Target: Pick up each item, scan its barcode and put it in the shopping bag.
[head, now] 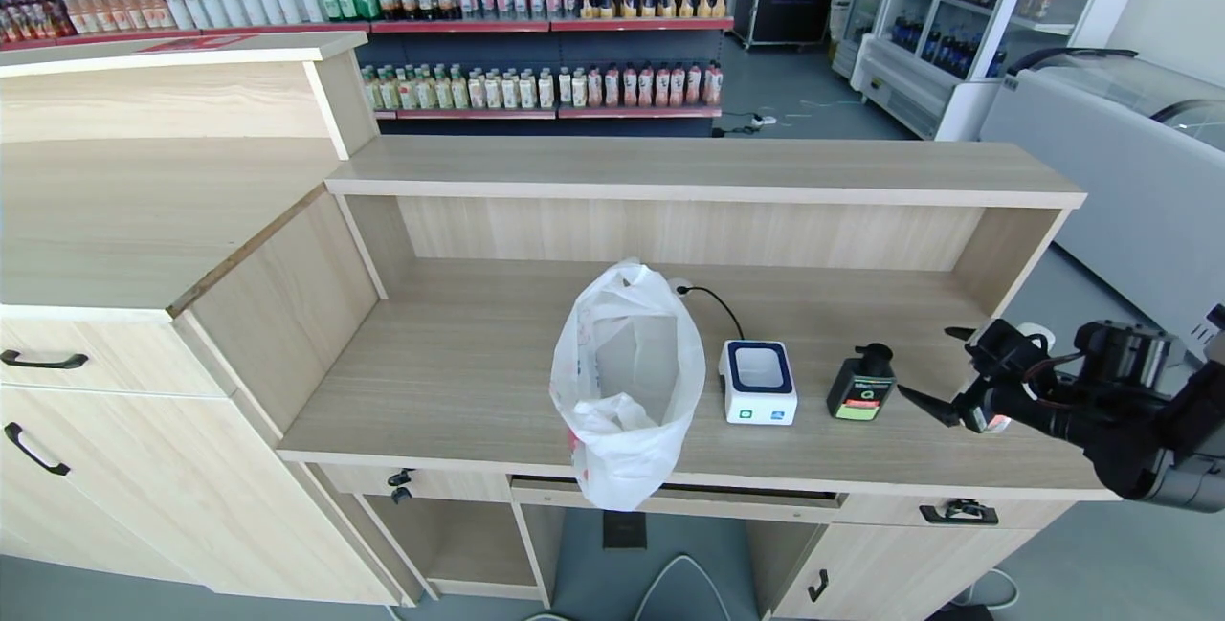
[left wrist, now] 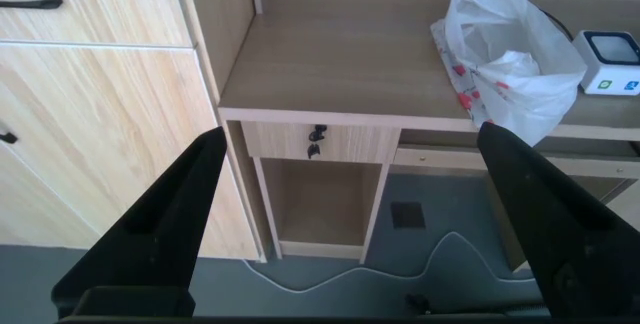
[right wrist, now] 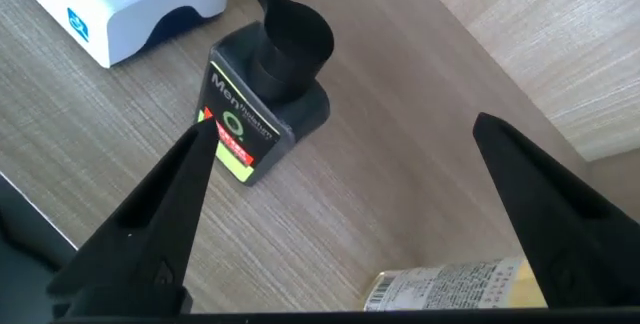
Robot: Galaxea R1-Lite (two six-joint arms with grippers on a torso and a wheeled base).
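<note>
Your right gripper [head: 926, 363] has its fingers wide apart. The dark pump bottle [head: 861, 387] stands just beside it, at its 9 o'clock.

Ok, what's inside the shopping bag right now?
Through the open mouth of the shopping bag I see only its own white plastic walls, no item. Its crumpled lower folds, hanging over the edge of the counter, hide the bottom.
</note>
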